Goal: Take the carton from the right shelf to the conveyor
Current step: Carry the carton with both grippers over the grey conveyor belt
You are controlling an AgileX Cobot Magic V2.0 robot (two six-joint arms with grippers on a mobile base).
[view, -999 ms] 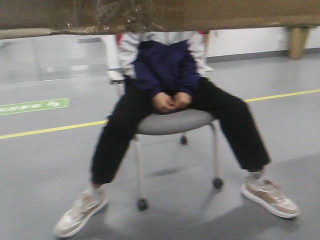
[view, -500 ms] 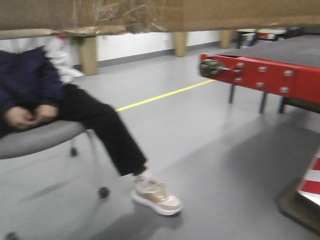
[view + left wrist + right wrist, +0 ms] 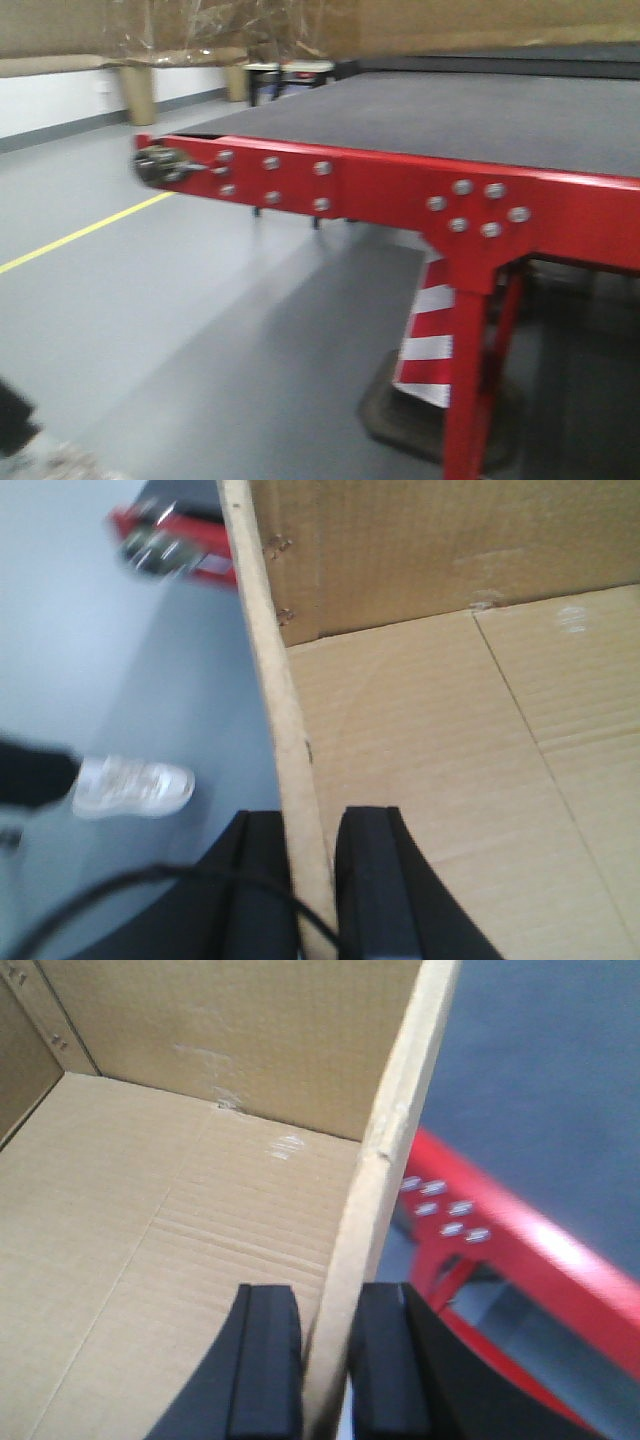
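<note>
Brown carton [image 3: 450, 25] beside red-edged conveyor [image 3: 450, 110]

Front camera peers low under the carton [image 3: 450, 25] toward the conveyor [image 3: 450, 110], whose red edge both close, downward-facing wrist cameras share.

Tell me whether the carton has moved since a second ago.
Yes. The carton swung right with the camera: it hung above a grey chair then, and now the conveyor stands beneath it in the front view.

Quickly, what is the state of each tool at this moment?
Left tool: shut on one wall of the large brown corrugated cardboard carton.
Right tool: shut on the opposite wall.
</note>
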